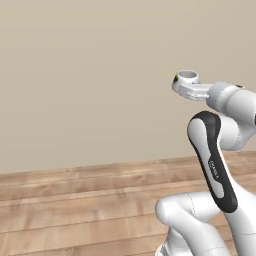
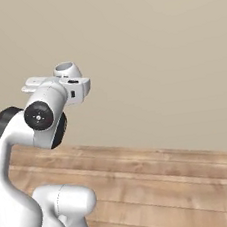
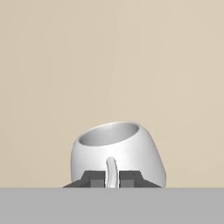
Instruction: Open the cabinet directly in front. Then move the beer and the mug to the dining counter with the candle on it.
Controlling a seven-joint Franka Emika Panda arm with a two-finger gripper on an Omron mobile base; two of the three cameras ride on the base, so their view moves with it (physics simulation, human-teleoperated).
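I see a plain beige wall [image 1: 90, 75] ahead of the jaws and a wooden plank floor [image 1: 75, 210] well below them. My gripper [image 3: 111, 180] is clamped on the handle [image 3: 111, 171] of the white mug [image 3: 117, 151], which sits upright just beyond the fingertips [image 3: 92, 178]. I judge the mug light, rigid, glossy and breakable; the handle grip could let it swing.

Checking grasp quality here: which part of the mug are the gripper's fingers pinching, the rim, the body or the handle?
The handle. In the hand view, the gripper is shut on the thin curved handle of the white mug; rim and body stay free.
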